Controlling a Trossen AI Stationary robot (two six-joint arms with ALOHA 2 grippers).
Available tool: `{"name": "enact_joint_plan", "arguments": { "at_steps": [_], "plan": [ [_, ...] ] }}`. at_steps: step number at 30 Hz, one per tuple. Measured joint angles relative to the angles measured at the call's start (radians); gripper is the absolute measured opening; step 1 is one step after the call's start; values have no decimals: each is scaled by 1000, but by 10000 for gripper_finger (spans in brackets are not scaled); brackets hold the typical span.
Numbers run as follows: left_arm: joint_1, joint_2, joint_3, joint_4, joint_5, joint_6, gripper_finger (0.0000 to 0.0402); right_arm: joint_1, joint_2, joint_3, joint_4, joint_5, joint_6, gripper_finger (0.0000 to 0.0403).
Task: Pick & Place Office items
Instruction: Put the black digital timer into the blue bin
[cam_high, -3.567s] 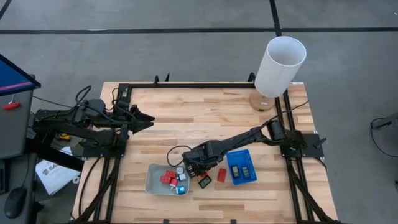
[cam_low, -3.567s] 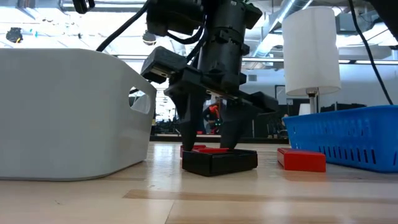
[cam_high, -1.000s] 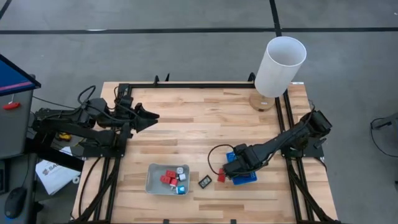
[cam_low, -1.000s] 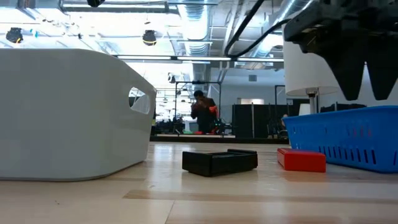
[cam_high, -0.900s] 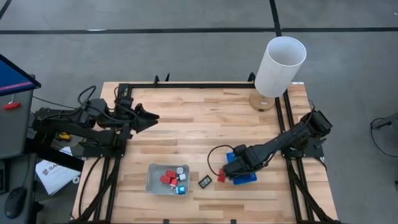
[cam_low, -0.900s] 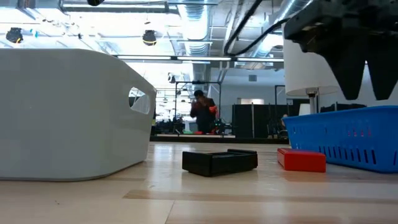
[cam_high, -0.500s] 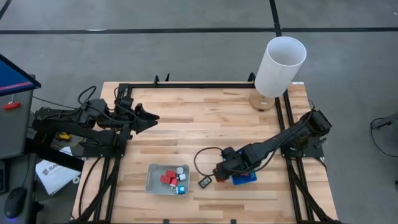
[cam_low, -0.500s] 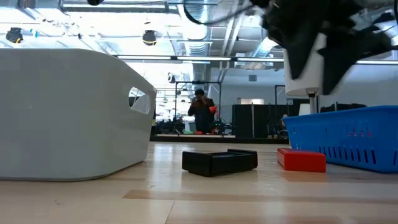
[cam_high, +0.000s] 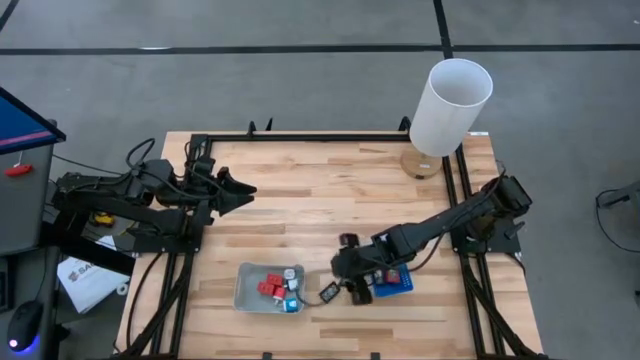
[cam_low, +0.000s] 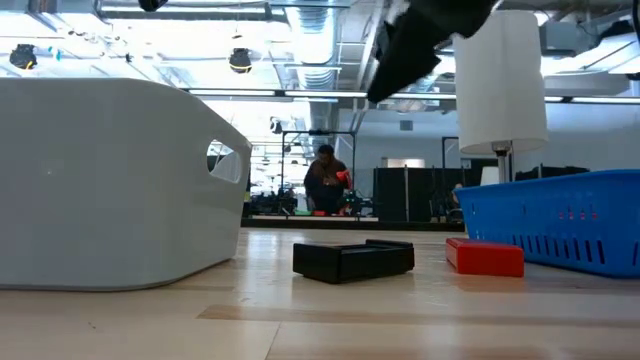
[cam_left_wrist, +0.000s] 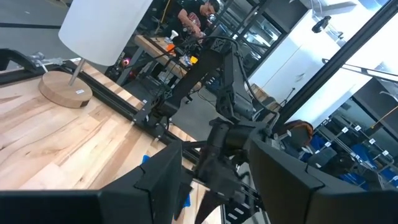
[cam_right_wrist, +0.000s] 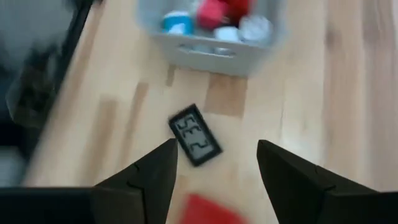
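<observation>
1. Take the grey tray (cam_high: 268, 288) as your landmark. Your right gripper (cam_high: 345, 272) hangs above the table just off the tray's right end, fingers spread apart with nothing between them. The black clock piece (cam_high: 329, 292), with its pale digit face up, lies flat on the wood just right of the tray. The red block (cam_low: 484, 256) rests a little farther right, next to the blue tray (cam_low: 560, 218).

2. The clock piece lies flat and low, so if you descend off-centre or with the fingers not square to its skewed edges, you will likely push it along the wood or toward the grey tray's wall rather than catch it.

3. The red block sits close to the clock piece on the far side from the grey tray. A wide approach could nudge it against the blue tray.

4. The grey tray already holds red blocks (cam_high: 270, 288) and small white and cyan bits. A high release would probably bounce a piece out.

5. Your left gripper (cam_high: 240, 189) waits well up and left of the grey tray, fingers parted and empty.

6. A second ago your right gripper was over the blue tray. It has since swung toward the grey tray and now sits above the clock piece. Both loose pieces lie where they were.
</observation>
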Motion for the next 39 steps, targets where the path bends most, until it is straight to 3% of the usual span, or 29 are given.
{"name": "enact_joint_plan", "arguments": {
  "at_steps": [3, 6, 18, 39],
  "plan": [
    [0, 0, 0, -1, 0, 1, 186, -2, 12, 0, 25, -2, -336, 213],
    [0, 0, 0, -2, 0, 9, 186, -9, 52, 0, 64, -7, -467, 213],
    [0, 0, 0, -7, 0, 24, 186, 21, 221, 46, 145, -55, -483, 213],
    [0, 0, 0, -8, 0, 20, 186, -11, 312, 17, 173, -59, -488, 213]
  ]
}}
